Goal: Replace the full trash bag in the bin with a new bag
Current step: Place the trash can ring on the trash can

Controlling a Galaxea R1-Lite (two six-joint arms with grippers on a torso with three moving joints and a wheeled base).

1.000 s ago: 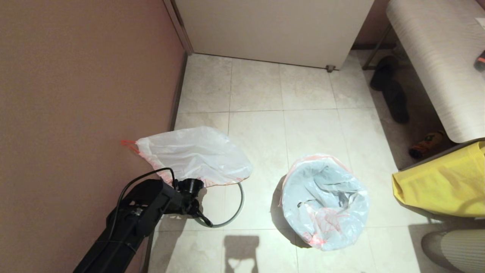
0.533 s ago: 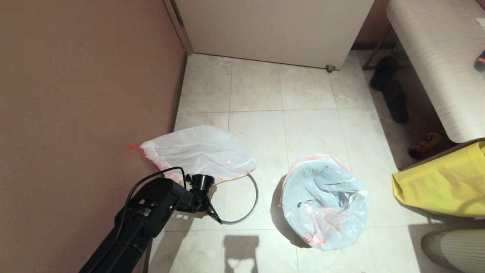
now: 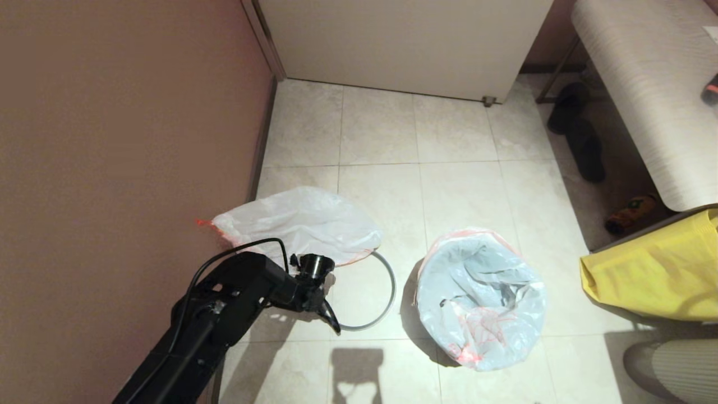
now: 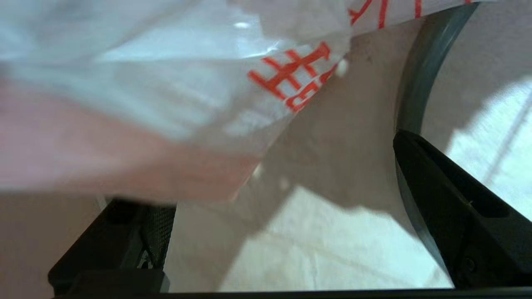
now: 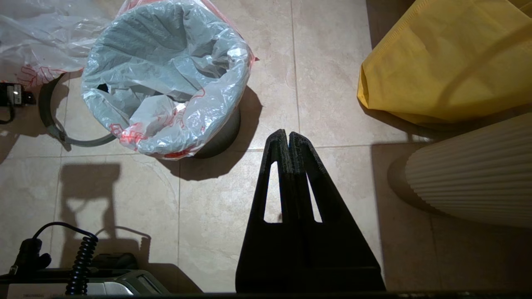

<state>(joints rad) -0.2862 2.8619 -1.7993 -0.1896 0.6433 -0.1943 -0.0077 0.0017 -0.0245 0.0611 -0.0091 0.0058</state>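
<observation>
The full trash bag (image 3: 303, 221) lies bulgy on the floor by the left wall, its red-orange hem toward the wall. The black bin (image 5: 226, 131) stands to its right, lined with the new bag (image 3: 479, 292), whose red-orange print shows at the near rim. The grey rim ring (image 3: 394, 289) lies flat on the floor between them. My left gripper (image 3: 328, 317) is low over the ring's near left side, open, with the ring (image 4: 428, 70) running along one finger (image 4: 457, 220) and the full bag's film (image 4: 166, 83) just ahead. My right gripper (image 5: 288, 135) hangs shut above the floor near the bin, holding nothing.
A brown wall (image 3: 123, 140) runs close along the left arm. A yellow fabric bag (image 3: 656, 269) sits at the right, with a ribbed white object (image 5: 474, 174) near it. A white door (image 3: 404, 45) and bench (image 3: 650, 84) stand at the back; shoes (image 3: 583, 140) lie under the bench.
My left gripper has moved right, toward the bin, and the grey ring has slid right with it. The full bag has shifted slightly right too.
</observation>
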